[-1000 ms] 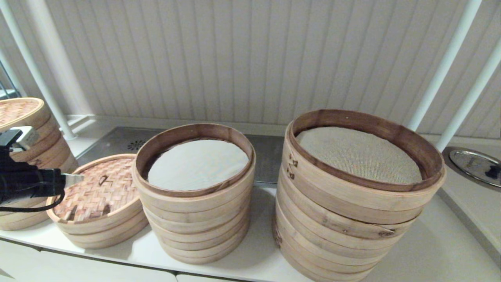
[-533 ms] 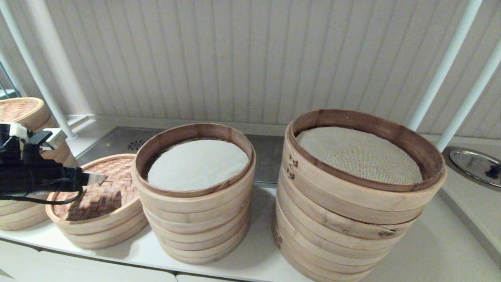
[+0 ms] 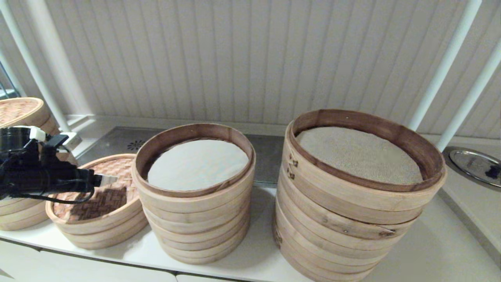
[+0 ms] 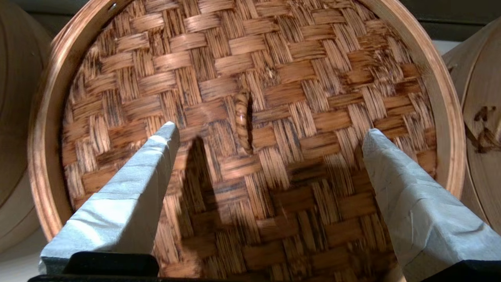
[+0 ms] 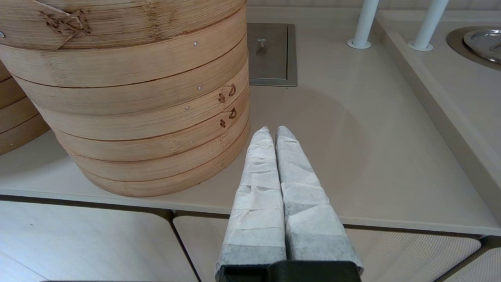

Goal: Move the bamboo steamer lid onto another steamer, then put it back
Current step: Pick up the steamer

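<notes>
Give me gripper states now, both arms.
Left gripper: open, empty, above the bamboo steamer lid, straddling its loop handle.
Right gripper: closed, empty, parked at the counter edge.

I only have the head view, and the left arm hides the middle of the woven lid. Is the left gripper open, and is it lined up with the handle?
Observer: It is open. The left wrist view shows the left gripper spread wide above the bamboo steamer lid.
Operator: And the handle?
Observer: The loop handle sits roughly between the fingertips, and neither one touches it.
Operator: I can't see the right gripper at all. Where is it?
Observer: The right gripper is shut and empty. It is parked low at the front edge of the counter, beside the wide steamer stack.
</notes>
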Available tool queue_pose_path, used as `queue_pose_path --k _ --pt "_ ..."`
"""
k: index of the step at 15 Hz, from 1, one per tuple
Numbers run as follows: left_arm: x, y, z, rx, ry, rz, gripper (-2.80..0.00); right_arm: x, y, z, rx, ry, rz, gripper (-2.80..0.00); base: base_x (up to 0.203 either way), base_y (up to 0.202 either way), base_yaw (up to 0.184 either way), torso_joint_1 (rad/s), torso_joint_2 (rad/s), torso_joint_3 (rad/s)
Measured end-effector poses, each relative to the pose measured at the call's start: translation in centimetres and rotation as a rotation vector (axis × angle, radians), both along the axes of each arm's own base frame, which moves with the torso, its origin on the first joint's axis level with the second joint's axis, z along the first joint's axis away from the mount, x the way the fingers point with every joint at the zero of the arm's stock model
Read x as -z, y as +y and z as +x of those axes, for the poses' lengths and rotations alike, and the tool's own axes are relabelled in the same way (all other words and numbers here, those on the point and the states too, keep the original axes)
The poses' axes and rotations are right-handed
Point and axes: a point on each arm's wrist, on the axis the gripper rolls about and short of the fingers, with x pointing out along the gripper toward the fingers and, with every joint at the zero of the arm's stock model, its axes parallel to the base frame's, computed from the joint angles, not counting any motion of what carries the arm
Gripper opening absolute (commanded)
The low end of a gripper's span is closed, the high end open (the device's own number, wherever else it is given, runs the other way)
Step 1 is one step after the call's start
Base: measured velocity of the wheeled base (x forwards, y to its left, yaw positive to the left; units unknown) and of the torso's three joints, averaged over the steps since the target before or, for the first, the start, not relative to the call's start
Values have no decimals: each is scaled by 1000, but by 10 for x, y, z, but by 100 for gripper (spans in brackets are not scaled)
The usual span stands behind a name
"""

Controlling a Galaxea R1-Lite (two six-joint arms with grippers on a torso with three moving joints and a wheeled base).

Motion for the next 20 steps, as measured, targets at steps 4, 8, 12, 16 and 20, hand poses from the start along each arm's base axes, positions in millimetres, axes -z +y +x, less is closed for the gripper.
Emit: queue_pose_path --k 4,8,12,16,20 --pt "10 1 5 -5 28 -12 0 0 0 0 0 0 0 -280 0 0 0 0 0 0" --pt "11 3 9 -9 28 -12 0 0 0 0 0 0 0 -280 0 0 0 0 0 0" --pt "12 3 11 -14 29 -10 0 0 0 0 0 0 0 -280 0 0 0 0 0 0" --pt "13 4 12 -19 29 -9 -280 0 0 0 0 0 0 -280 0 0 0 0 0 0" --pt "14 2 12 -21 29 -17 -280 0 0 0 0 0 0 -280 0 0 0 0 0 0"
